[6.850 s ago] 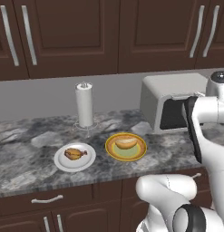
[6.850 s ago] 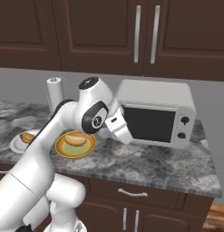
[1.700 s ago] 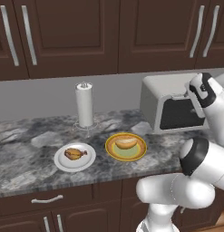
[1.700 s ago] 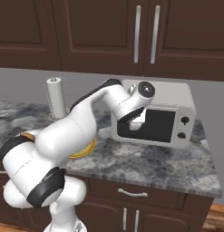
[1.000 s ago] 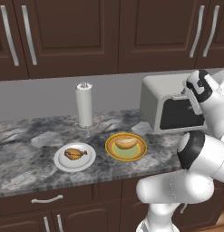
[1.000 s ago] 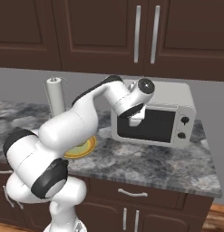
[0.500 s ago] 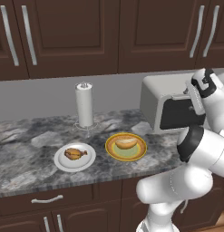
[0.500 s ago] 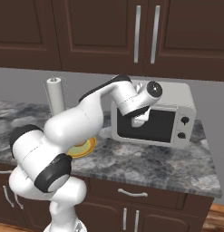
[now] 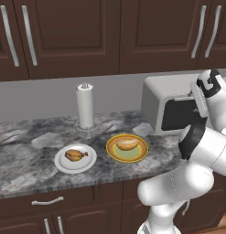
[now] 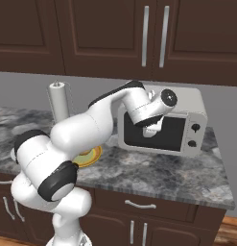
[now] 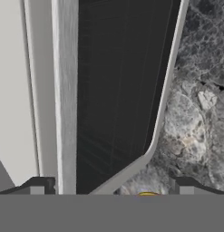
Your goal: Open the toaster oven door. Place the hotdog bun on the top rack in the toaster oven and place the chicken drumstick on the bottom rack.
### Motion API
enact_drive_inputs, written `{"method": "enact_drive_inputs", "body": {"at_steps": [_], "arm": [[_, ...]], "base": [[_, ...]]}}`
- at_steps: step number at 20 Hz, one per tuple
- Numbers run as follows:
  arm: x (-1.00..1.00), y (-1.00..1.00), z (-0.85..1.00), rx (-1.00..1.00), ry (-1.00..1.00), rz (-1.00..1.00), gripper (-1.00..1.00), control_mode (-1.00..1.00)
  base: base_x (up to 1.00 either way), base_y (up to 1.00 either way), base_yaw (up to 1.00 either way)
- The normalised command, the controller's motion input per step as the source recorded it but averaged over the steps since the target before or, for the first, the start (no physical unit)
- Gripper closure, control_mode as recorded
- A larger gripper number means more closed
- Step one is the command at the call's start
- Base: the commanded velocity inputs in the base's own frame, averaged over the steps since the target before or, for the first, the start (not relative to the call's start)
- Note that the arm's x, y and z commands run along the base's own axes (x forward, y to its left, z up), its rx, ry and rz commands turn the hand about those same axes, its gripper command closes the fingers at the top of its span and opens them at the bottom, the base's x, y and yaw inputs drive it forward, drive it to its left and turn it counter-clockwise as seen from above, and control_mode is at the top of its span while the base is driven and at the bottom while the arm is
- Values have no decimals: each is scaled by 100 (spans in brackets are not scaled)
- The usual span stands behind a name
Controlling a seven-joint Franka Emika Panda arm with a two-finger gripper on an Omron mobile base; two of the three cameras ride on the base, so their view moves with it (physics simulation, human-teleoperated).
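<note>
Drumstick and bun are waiting at the near side of the worktop: the chicken drumstick is lying on a white plate, and just to its right the hotdog bun is sitting on a yellow plate, the two plates close together but apart. Behind them a paper towel roll is standing upright on its wire holder near the back wall. Farther right, the toaster oven is sitting at the back of the worktop with its dark knobs on the right of its front. The toaster oven door is looking closed, its dark glass flush with the front. The hand is hovering right at the upper part of that door with its fingers spread wide and holding nothing. In the hand view the door's dark glass and light grey frame are lying between the two fingertips, with mottled stone worktop to the right and a sliver of the yellow plate at the bottom.
</note>
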Motion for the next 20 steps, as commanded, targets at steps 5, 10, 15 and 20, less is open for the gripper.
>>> {"method": "enact_drive_inputs", "body": {"at_steps": [5,10,15,20], "arm": [[3,0,-16,0,0,0,-100,-100],[1,0,-27,0,2,0,-100,-100],[8,0,-15,0,0,0,-100,-100],[2,1,12,0,-3,0,-100,-100]], "base": [[0,0,0],[0,0,0],[0,0,0],[0,0,0]]}}
